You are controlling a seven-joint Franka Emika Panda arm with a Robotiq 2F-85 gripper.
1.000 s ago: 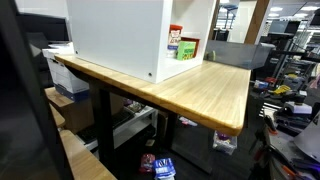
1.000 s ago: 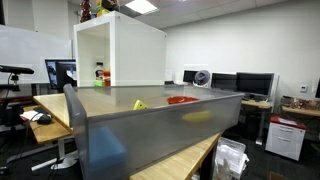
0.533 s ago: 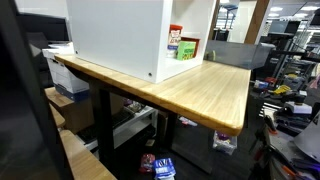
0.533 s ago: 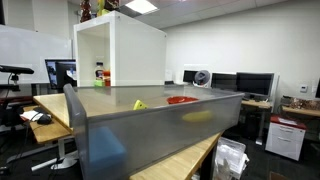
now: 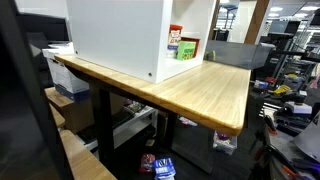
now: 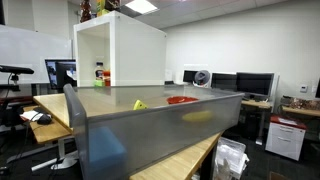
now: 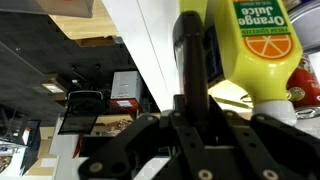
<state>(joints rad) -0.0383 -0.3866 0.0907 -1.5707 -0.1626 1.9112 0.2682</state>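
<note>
In the wrist view the gripper [image 7: 192,22], jaws closed on a dark object, stands just beside an orange juice bottle [image 7: 256,45] at its three o'clock.

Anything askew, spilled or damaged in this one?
Nothing stands out. The orange juice bottle stands upright close beside the gripper, its label intact, and the containers in the white cabinet look upright too. No spill shows.

Looks like an office lab: shows dark monitors [image 6: 252,85] along the wall, a whiteboard [image 6: 20,48], ceiling light panels [image 6: 141,6], a wooden standing bench [image 5: 205,90], cluttered workstations [image 5: 290,75] behind.
</note>
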